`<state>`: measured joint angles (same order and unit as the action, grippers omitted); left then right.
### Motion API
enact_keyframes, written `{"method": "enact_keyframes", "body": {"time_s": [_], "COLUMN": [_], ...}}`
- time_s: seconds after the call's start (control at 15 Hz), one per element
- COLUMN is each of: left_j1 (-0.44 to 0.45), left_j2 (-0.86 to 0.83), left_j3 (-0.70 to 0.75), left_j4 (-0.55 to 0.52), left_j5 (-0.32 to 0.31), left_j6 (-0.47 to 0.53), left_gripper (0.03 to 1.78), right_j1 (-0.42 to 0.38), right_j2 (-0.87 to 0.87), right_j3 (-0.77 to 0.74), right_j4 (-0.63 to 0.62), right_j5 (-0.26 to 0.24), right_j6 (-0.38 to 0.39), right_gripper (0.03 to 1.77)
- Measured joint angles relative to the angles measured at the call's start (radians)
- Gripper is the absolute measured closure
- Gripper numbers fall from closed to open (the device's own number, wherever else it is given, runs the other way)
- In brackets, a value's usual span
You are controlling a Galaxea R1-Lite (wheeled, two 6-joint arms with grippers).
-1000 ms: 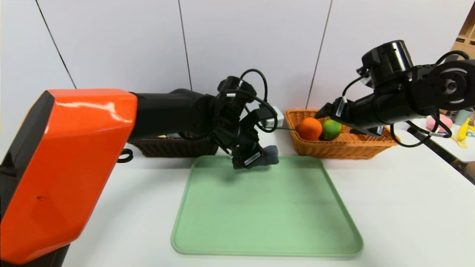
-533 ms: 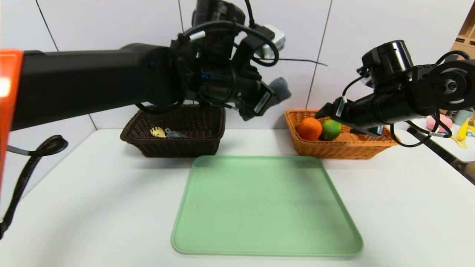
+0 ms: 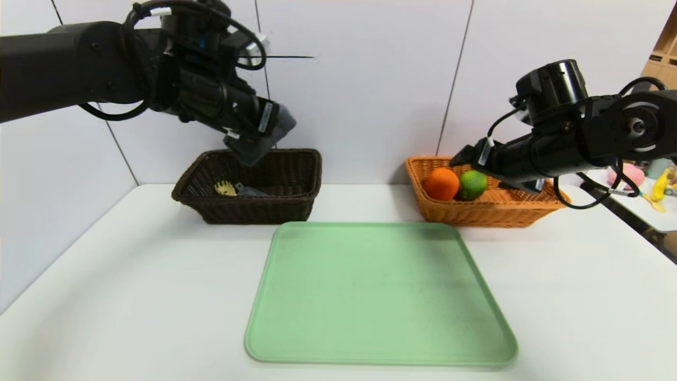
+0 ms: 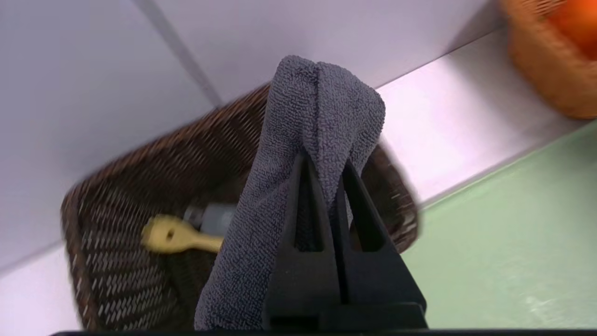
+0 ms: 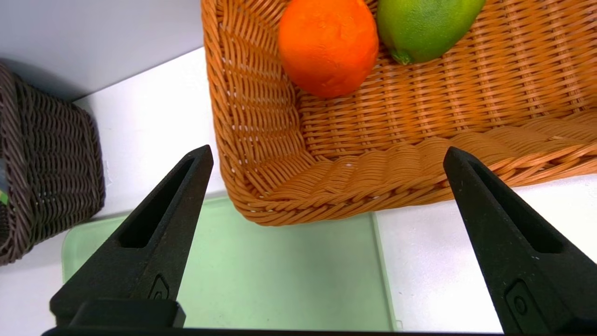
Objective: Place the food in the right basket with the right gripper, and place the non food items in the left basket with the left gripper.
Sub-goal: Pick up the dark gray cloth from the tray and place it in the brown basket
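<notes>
Two left gripper (image 4: 326, 161) fingers clamped on grey towel (image 4: 317, 107), right gripper (image 5: 326, 154) fingers apart.

No text, brand or number can be read anywhere. The left gripper (image 3: 257, 138) carries a white sticker with dark print on its side, too small to make out. The right gripper (image 3: 465, 157) has a similar white sticker near its wrist, also illegible. In the right wrist view, each of its fingers (image 5: 158, 242) bears a small embossed round mark near the base, with no letters that can be made out.
</notes>
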<state>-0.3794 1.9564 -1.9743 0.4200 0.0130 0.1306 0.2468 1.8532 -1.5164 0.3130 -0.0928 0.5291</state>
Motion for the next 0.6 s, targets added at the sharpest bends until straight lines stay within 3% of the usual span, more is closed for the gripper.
{"method": "enact_keyframes", "body": {"time_s": [0.27,0.6], "left_j1": [0.121,0.181], "left_j2": [0.040,0.121], "left_j3": [0.038,0.023], "left_j4": [0.040,-0.022], "left_j5": [0.002,-0.001], "left_j6": [-0.066,-0.068], "left_gripper": [1.75,1.75], "right_j1": [-0.003,-0.001], "right_j2": [0.004,0.007], "right_j3": [0.002,0.001], "right_j4": [0.000,0.000], "right_j5": [0.000,-0.005], "right_j6": [-0.002,-0.009], "right_gripper": [0.09,0.09]}}
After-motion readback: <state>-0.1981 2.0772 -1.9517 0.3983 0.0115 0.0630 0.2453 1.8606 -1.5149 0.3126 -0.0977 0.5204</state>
